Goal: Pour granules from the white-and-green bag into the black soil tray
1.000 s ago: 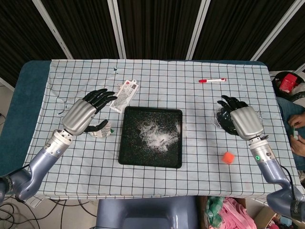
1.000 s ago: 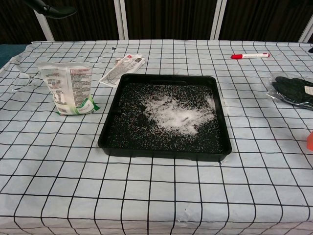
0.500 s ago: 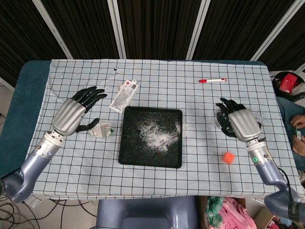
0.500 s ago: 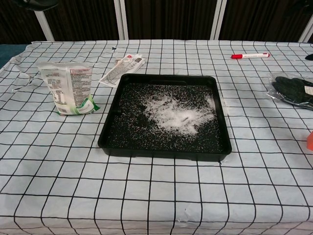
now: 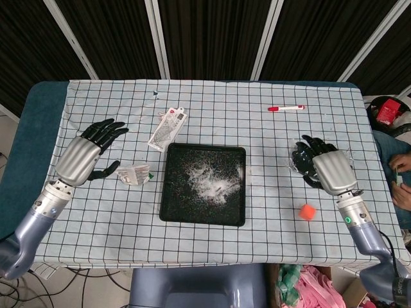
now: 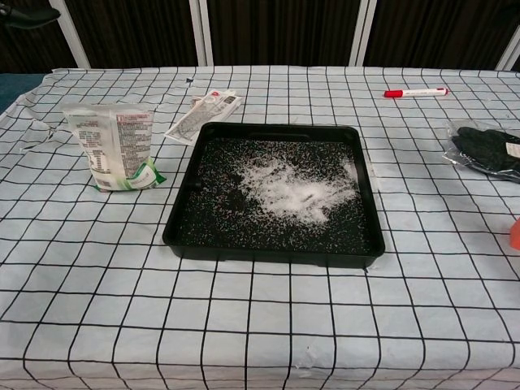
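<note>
The white-and-green bag [image 6: 114, 145] stands upright on the checked cloth, left of the black soil tray [image 6: 184, 219]; from above, the bag [image 5: 134, 174] and the tray [image 5: 171, 210] appear in the head view too. A heap of white granules [image 6: 284, 188] lies in the tray. My left hand [image 5: 82, 156] hovers left of the bag with fingers spread, holding nothing; only a dark fingertip [image 6: 24, 16] shows in the chest view. My right hand [image 5: 327, 168] is open at the right side, apart from the tray.
A flat white packet [image 5: 168, 127] lies behind the tray's left corner. A red marker [image 5: 286, 108] lies at the back right. A clear bag of dark material [image 6: 487, 148] sits under my right hand. An orange cube [image 5: 308, 212] rests near the front right.
My left hand has drawn back to the left, away from the bag, which stays standing. My right hand has pulled slightly toward the front right.
</note>
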### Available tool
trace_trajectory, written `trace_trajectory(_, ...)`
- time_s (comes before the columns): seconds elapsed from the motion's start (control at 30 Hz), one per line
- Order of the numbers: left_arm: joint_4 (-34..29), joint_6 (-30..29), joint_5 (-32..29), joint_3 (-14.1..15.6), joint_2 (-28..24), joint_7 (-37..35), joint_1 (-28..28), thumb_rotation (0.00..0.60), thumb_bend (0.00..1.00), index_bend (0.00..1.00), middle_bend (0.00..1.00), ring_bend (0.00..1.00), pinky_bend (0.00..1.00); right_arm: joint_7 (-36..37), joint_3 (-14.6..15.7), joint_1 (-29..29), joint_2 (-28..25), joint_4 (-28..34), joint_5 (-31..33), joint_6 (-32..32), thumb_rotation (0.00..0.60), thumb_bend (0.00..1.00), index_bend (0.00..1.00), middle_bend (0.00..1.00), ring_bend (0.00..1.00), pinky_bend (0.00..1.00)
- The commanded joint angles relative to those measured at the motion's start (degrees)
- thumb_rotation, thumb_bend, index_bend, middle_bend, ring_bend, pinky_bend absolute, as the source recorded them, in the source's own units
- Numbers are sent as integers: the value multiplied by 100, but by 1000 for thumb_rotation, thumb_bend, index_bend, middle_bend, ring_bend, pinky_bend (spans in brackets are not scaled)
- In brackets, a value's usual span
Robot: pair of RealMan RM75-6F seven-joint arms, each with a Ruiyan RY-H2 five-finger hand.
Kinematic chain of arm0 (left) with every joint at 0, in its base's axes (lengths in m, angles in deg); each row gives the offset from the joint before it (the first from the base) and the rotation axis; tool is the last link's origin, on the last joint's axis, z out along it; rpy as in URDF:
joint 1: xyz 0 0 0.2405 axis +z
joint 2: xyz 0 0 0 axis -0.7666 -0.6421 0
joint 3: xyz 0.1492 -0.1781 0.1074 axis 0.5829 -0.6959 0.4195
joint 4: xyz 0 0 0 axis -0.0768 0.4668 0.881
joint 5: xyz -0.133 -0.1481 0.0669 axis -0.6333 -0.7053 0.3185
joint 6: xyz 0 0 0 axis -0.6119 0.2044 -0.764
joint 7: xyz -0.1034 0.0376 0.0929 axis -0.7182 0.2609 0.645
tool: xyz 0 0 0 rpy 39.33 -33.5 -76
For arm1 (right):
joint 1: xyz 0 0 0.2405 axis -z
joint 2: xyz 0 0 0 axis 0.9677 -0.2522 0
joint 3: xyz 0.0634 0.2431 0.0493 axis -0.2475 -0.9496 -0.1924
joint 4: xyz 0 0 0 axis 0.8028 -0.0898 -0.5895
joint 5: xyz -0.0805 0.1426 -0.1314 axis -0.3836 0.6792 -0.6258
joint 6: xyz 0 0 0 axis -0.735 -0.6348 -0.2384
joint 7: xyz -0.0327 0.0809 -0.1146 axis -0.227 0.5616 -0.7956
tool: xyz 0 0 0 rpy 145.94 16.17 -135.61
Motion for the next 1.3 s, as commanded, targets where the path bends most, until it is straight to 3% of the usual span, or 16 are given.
trace_trajectory(0.03, 36, -308, 52, 210, -109, 105, 329, 600, 334, 138, 124, 54, 152, 115, 196, 288, -34, 92, -33, 249, 600, 154, 172, 106, 152, 322)
trace_trajectory(0.13, 211, -792, 117, 510, -73, 147, 827, 600, 333, 138, 123, 55, 152, 279, 495, 738, -46, 213, -95, 639, 600, 153, 172, 106, 152, 322)
trace_trajectory(0.27, 428, -1064, 10, 837, 41, -398, 1336, 600, 333, 137, 121, 55, 156, 259, 760, 1265, 152, 100, -271, 1333, 600, 153, 172, 106, 152, 322)
trace_trajectory(0.47, 1601, -1040, -70, 1121, 640, -2221, 1725, 600, 307, 120, 97, 55, 150, 338, 954, 1785, 446, -108, -438, 2005, 600, 153, 172, 106, 152, 322)
trace_trajectory(0.63, 2795, -348, -120, 1138, 1228, -3421, 1493, 600, 292, 109, 70, 27, 120, 296, 942, 1927, 549, -188, -583, 2276, 600, 153, 172, 106, 152, 322)
trace_trajectory(0.9, 4885, 220, 161, 1214, 2352, -5576, 1057, 600, 273, 68, 54, 0, 76, 313, 849, 2064, 616, -246, -626, 2485, 600, 153, 172, 106, 153, 322)
trace_trajectory(1.07, 5720, 383, 415, 1387, 2920, -6075, 829, 600, 273, 70, 55, 0, 75, 326, 788, 2109, 592, -254, -598, 2498, 600, 153, 172, 106, 153, 322)
trace_trajectory(1.3, 6116, 500, 519, 1376, 3337, -6311, 455, 600, 273, 74, 64, 0, 75, 309, 754, 2137, 607, -252, -643, 2492, 600, 153, 172, 106, 154, 322)
